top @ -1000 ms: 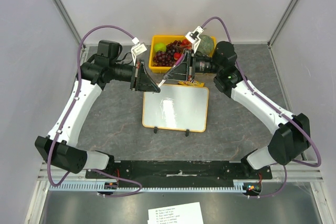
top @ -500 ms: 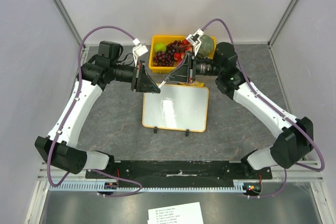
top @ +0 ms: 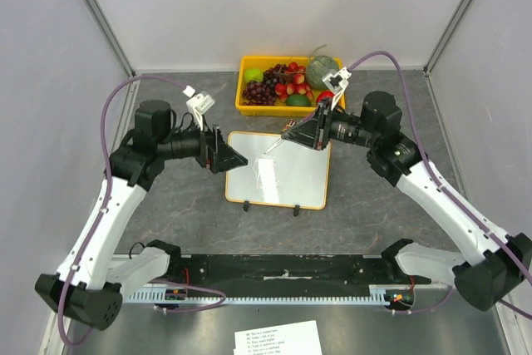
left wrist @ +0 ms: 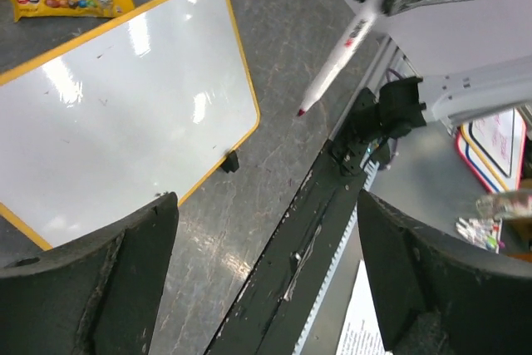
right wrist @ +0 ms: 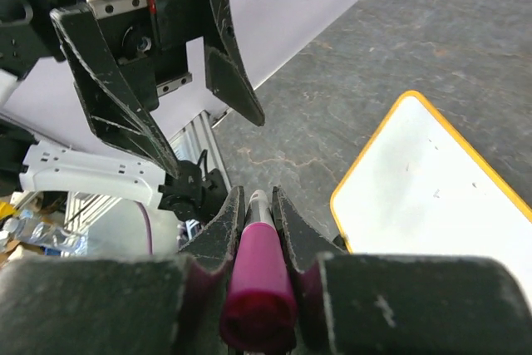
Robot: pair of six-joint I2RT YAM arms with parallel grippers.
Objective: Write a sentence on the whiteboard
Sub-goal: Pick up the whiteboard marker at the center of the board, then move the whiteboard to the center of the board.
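So that writing can begin, a marker [top: 278,144] is being clamped by the right gripper [top: 293,133] over the blank whiteboard [top: 283,179] between the arms; the left gripper [top: 233,158] is being held wide open, empty.

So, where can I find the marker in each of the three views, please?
Top external: the marker is just above centre, slanting down-left from the right gripper.
Left wrist: marker is at upper right, red tip pointing down-left.
Right wrist: marker is at bottom centre, magenta end toward the camera, clamped between the fingers.
Shared landmark: the whiteboard with its orange frame.
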